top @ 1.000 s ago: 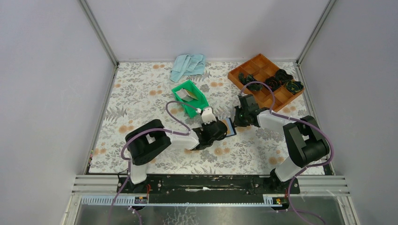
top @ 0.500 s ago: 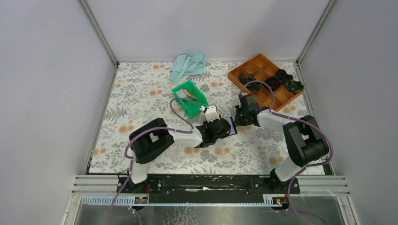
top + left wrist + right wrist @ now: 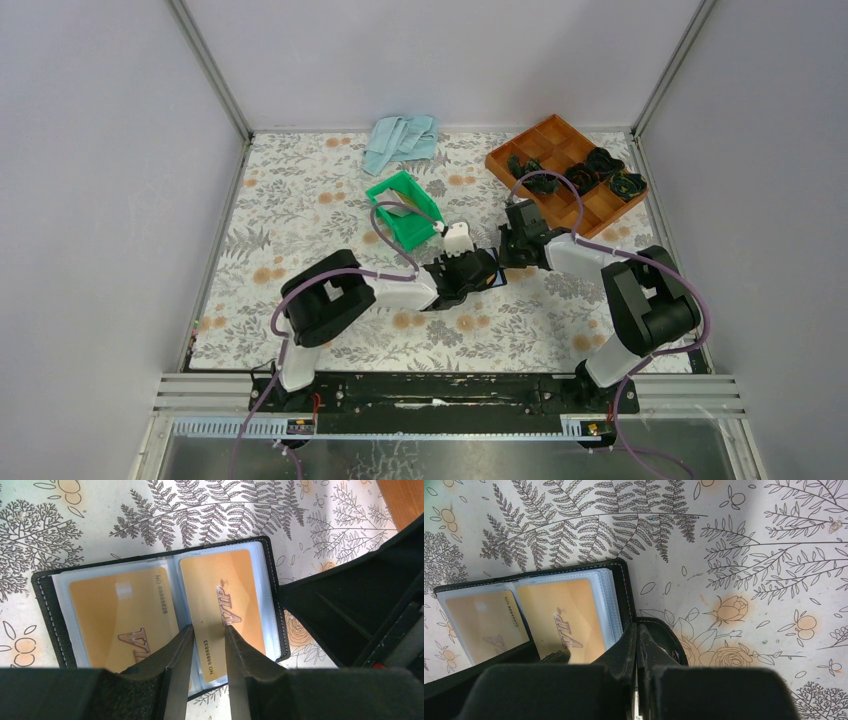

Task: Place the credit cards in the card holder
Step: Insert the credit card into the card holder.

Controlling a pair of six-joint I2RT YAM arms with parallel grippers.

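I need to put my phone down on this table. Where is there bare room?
Bare: the left side, between wall and bin; the back strip between cloth and tray; the front, between the arm bases. Crowded: the middle, where left gripper and right gripper meet at the card holder.

I see black stitched card holder (image 3: pixel 44 597) lying open flat on floral worktop (image 3: pixel 150 510), clear sleeves facing up. Gold VIP credit card (image 3: pixel 120 615) in left sleeve, second card (image 3: pixel 220 587) in right sleeve, side by side.
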